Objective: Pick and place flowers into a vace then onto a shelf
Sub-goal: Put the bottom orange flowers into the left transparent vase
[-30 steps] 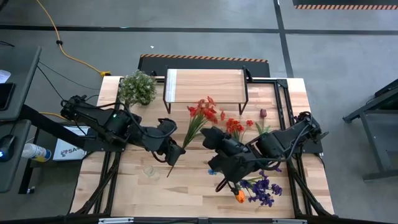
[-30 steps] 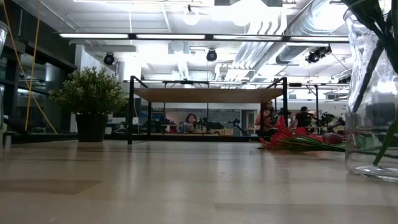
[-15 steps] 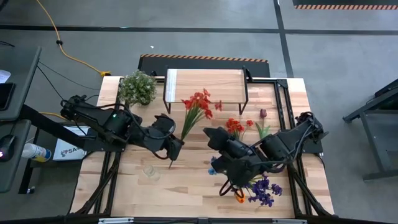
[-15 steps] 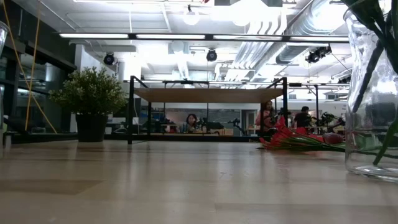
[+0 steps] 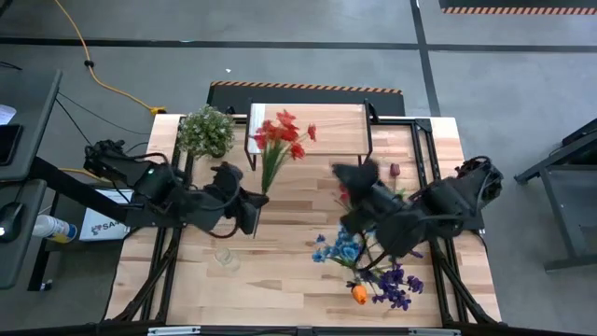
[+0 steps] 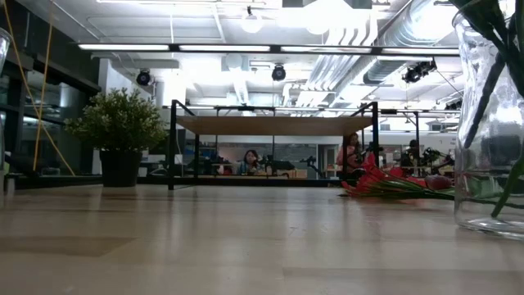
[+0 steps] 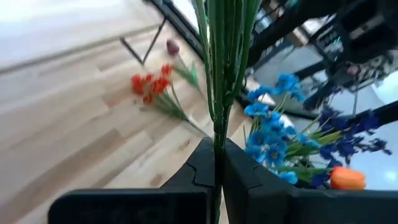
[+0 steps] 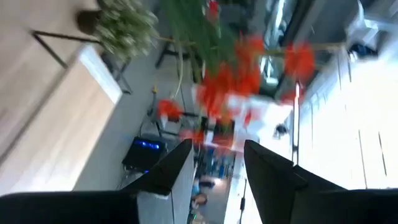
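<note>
Left wrist view shows the left jaws (image 7: pixel 217 171) clamped tight on the green stems of a bunch of red flowers (image 5: pixel 278 133), whose blooms hang over the left end of the shelf (image 5: pixel 322 121) in the high view. The right jaws (image 8: pixel 214 165) stand apart with nothing between them, raised above the bench (image 5: pixel 280 271) near its middle right. Below that arm, a glass vase (image 6: pixel 491 123) holds blue flowers (image 5: pixel 338 248), purple flowers (image 5: pixel 396 285) and an orange tulip (image 5: pixel 359 295). More red flowers (image 7: pixel 151 84) and a dark red tulip (image 5: pixel 395 170) lie on the bench. A potted plant (image 5: pixel 205 131) stands left of the shelf.
</note>
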Robot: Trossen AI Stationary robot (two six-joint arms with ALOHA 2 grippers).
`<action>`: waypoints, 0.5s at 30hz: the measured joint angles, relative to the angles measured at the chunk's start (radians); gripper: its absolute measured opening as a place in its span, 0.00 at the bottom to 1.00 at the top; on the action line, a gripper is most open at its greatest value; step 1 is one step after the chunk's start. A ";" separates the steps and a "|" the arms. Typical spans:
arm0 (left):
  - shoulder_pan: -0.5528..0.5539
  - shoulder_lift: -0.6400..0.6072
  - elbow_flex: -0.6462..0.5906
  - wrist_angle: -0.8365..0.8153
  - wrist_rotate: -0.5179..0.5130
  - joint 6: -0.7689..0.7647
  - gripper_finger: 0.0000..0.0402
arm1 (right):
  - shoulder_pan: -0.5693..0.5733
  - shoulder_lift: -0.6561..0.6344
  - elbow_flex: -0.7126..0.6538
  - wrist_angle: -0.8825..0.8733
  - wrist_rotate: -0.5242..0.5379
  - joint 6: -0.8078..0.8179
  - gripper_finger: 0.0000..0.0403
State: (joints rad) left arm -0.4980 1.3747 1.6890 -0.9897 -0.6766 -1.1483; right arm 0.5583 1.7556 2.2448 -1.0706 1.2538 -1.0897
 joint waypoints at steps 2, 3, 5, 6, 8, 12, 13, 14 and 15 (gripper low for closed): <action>-0.041 -0.011 0.000 0.001 -0.069 0.004 0.10 | 0.000 -0.024 0.000 -0.003 0.039 0.022 0.33; -0.064 -0.014 0.000 0.001 -0.104 0.012 0.10 | 0.000 -0.038 0.000 -0.006 0.063 0.039 0.33; -0.110 -0.022 0.000 0.003 -0.172 0.020 0.10 | 0.000 -0.062 0.000 -0.007 0.100 0.071 0.33; -0.135 -0.024 0.000 0.003 -0.207 0.020 0.10 | 0.000 -0.075 0.000 -0.008 0.115 0.087 0.33; -0.186 -0.026 0.000 0.003 -0.286 0.020 0.10 | 0.000 -0.101 0.000 -0.009 0.146 0.119 0.33; -0.286 -0.026 0.000 0.001 -0.418 0.019 0.10 | 0.000 -0.151 0.000 -0.009 0.223 0.181 0.33; -0.310 -0.026 0.000 0.001 -0.450 0.019 0.10 | 0.000 -0.163 0.000 -0.009 0.229 0.200 0.33; -0.333 -0.026 0.000 0.001 -0.479 0.019 0.10 | 0.000 -0.176 0.000 -0.009 0.232 0.216 0.33; -0.356 -0.026 0.000 0.001 -0.509 0.019 0.10 | 0.000 -0.188 0.000 -0.009 0.234 0.227 0.33</action>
State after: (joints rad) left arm -0.8540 1.3487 1.6894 -0.9890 -1.1852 -1.1294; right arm 0.5583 1.5681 2.2448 -1.0794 1.4875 -0.8629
